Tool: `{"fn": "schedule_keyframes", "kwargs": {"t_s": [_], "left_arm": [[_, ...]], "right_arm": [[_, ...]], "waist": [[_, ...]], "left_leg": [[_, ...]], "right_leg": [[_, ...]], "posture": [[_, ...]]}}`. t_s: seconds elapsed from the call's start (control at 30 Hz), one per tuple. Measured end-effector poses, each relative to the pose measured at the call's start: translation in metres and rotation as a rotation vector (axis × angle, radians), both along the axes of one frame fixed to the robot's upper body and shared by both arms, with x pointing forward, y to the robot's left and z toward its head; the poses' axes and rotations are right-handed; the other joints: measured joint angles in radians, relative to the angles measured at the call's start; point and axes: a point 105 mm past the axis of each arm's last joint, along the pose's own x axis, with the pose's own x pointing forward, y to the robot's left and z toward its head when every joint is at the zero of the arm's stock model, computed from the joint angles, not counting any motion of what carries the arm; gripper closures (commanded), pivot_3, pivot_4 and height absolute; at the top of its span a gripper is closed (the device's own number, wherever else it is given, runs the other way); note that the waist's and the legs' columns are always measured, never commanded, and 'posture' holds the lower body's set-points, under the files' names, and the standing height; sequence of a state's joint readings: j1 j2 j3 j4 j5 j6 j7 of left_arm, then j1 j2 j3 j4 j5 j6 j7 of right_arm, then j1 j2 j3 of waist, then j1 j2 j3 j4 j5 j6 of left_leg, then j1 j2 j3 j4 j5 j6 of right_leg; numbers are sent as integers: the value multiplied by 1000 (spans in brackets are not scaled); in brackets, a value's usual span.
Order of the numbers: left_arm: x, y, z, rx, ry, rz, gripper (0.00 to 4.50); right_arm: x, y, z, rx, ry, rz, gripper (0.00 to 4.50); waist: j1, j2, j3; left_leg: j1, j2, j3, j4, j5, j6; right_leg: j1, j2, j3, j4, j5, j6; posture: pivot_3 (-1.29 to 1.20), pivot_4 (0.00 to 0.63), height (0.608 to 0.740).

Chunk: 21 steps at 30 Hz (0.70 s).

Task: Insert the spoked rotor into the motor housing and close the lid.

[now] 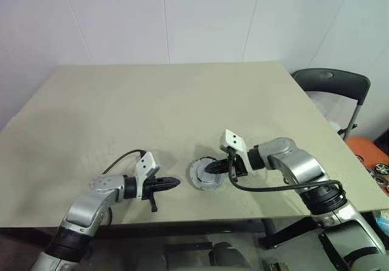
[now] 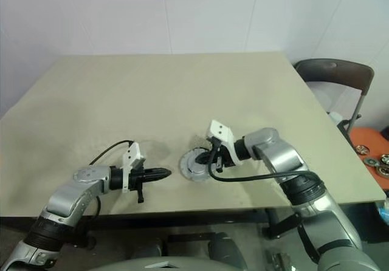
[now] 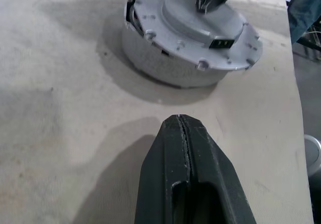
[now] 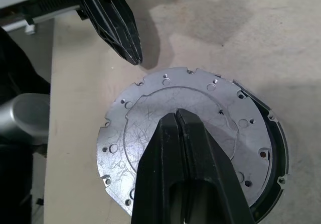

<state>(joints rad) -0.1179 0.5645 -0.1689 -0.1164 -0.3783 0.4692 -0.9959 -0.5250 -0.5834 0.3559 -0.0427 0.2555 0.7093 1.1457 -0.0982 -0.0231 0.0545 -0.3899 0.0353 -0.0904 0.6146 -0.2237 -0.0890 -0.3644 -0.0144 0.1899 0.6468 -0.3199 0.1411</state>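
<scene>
The lid (image 4: 150,108), a flat grey disc with small holes, lies on top of the motor housing (image 4: 277,142). The housing's dark rim peeks out along one side, so the lid sits slightly off-centre. The stack stands near the table's front edge (image 1: 202,175). The spoked rotor is hidden. My right gripper (image 4: 176,114) is shut, and its tip is down on the lid's raised centre (image 3: 186,14). My left gripper (image 1: 177,181) is shut on nothing. It lies low over the table just left of the stack, pointing at it with a small gap between them.
The beige table (image 1: 152,101) is bare from the stack to the far wall. A dark chair (image 1: 331,79) stands off the table's right side. An orange surface with small round parts (image 1: 372,158) lies beyond it.
</scene>
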Motion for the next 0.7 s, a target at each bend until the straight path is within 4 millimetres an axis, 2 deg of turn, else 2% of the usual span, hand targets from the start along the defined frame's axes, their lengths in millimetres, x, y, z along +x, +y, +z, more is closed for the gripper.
{"fn": "schedule_keyframes", "kwargs": {"t_s": [0.1, 0.33, 0.47, 0.5, 0.7], "left_arm": [[2, 2, -1, 7, 0, 5, 4500], [6, 5, -2, 24, -11, 12, 4500], [7, 5, -2, 26, -16, 11, 4500], [7, 5, -2, 27, -13, 13, 4500], [8, 7, -6, 39, -7, 20, 4500]], "right_arm": [[1, -2, 0, -7, -8, -12, 3908], [2, -8, 0, 0, -1, -48, 1528], [-5, -9, -5, -4, 46, -40, 153], [-6, -9, -5, 0, 52, -38, 34], [-6, -8, -5, 4, 58, -52, 34]], "waist": [[0, -1, -1], [1, -1, -1], [1, -1, -1], [1, -1, -1], [1, -1, -1]], "left_leg": [[1, 0, 0, 1, 0, 0], [0, 0, 0, 0, 0, 0], [0, 0, 0, -1, 0, 0], [0, 0, 0, -1, 0, 0], [0, 0, 0, 0, 0, 0]], "right_leg": [[0, 0, 0, 0, 0, 0], [0, 0, 0, 0, 0, 0], [0, 0, 0, 0, 0, 0], [-1, 0, 0, 0, 0, 0], [0, 0, 0, 0, 0, 0]], "posture": [[0, 0, 740], [0, 0, 740], [0, 0, 740], [0, 0, 740], [0, 0, 740]]}}
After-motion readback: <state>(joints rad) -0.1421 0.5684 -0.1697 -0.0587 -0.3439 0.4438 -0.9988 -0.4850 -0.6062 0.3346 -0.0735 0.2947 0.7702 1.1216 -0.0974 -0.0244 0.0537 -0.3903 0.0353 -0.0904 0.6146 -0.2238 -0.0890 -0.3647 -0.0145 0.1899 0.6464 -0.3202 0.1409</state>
